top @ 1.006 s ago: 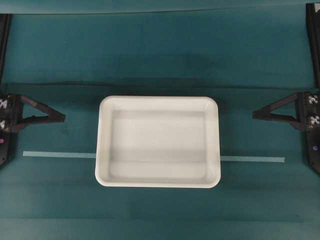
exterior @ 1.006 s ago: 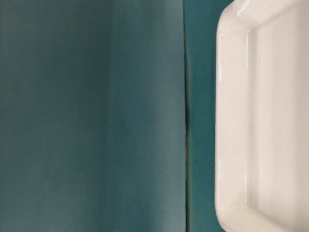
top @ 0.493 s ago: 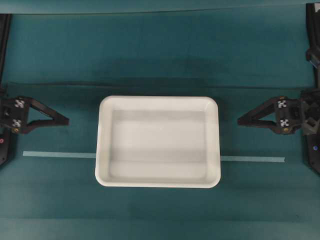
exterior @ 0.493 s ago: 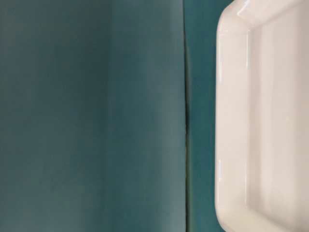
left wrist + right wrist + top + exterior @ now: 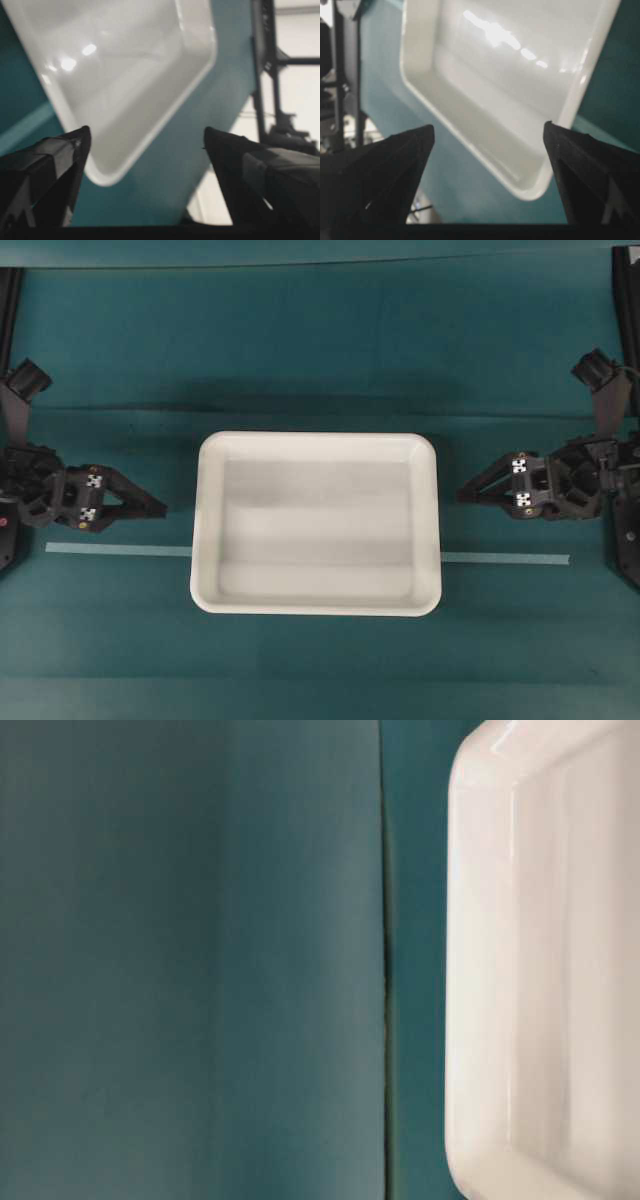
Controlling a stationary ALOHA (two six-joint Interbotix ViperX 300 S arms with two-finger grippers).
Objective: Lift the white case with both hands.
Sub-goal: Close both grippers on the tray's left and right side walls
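Two spread-jawed grippers, left gripper [image 5: 160,510] and right gripper [image 5: 463,494], flank the white case [image 5: 315,523] without contact.

one white case [image 5: 316,524], two tools, left [image 5: 160,510], right [image 5: 463,494], seemingly one pale tape strip [image 5: 505,559]

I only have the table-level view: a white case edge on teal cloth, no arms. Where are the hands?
Observer: The left hand and right hand sit on either side of the white case, apart from its rim.
Operator: Open or shut?
Observer: Both open; each wrist view shows two spread fingers with the case between them.
Operator: Anything inside the case?
Observer: No, overhead shows a bare bottom.
Operator: Any floor marking?
Observer: A pale tape strip runs under the case, showing on both sides.
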